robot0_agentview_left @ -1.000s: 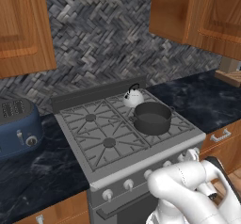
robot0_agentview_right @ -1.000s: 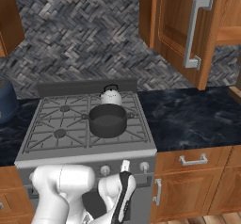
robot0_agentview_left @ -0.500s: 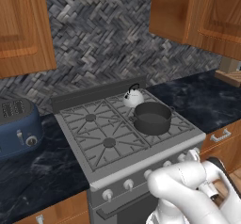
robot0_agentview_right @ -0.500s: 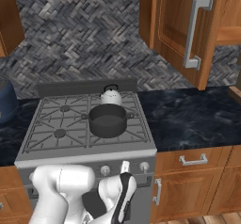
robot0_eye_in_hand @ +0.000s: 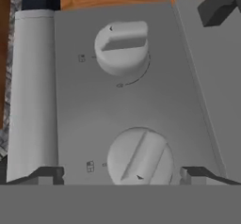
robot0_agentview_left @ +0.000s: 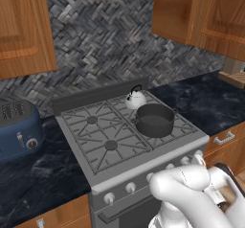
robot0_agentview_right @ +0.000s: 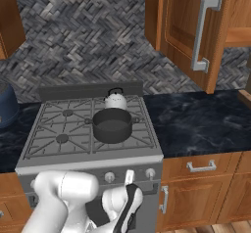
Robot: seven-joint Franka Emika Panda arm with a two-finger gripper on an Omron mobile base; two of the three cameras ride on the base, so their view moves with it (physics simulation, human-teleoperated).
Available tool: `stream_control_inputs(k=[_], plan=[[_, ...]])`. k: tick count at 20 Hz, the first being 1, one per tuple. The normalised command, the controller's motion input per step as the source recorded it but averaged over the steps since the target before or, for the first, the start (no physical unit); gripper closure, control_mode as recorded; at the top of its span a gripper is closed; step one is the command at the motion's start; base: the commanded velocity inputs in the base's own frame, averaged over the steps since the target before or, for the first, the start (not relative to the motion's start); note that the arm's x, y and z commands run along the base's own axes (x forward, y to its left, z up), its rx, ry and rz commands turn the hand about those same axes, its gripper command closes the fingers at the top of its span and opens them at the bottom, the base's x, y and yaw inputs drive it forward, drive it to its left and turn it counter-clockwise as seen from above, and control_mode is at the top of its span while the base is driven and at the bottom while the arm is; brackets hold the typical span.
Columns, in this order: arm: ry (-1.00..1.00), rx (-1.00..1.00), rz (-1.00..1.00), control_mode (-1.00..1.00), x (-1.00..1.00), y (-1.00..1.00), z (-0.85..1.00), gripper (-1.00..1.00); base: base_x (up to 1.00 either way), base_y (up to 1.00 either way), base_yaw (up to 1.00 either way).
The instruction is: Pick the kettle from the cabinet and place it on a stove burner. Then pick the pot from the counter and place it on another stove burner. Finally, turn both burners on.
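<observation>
Hand view showed 2 knobs: the nearer knob [robot0_eye_in_hand: 139, 156] sat between the wide-open, empty gripper [robot0_eye_in_hand: 121, 173]; the farther knob [robot0_eye_in_hand: 122, 47] lay beyond. Each looked rigid and smooth, best pinched across its raised bar. On the stove [robot0_agentview_left: 95, 162], 1 kettle [robot0_agentview_left: 136, 98] and 1 pot [robot0_agentview_left: 154, 120] occupied separate burners.

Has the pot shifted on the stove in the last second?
No. The pot sits on the same right front grate, just in front of the kettle.

Grey range [robot0_agentview_left: 95, 162] bearing kettle [robot0_agentview_left: 135, 99] and pot [robot0_agentview_left: 154, 119]; toaster [robot0_agentview_left: 18, 129] on black counter [robot0_agentview_left: 43, 179].
</observation>
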Motion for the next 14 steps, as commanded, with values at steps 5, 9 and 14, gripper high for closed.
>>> stream_control_inputs(k=[5,9,14], plan=[[0.01,0.0,0.01,-1.0,-0.07,-0.2,0.19,-1.0,0.0,0.0,0.0],[0.05,0.0,0.02,-1.0,0.0,-0.23,0.25,-1.0,0.0,0.0,0.0],[0.05,0.0,0.02,-1.0,-0.02,-0.24,0.22,-1.0,0.0,0.0,0.0]])
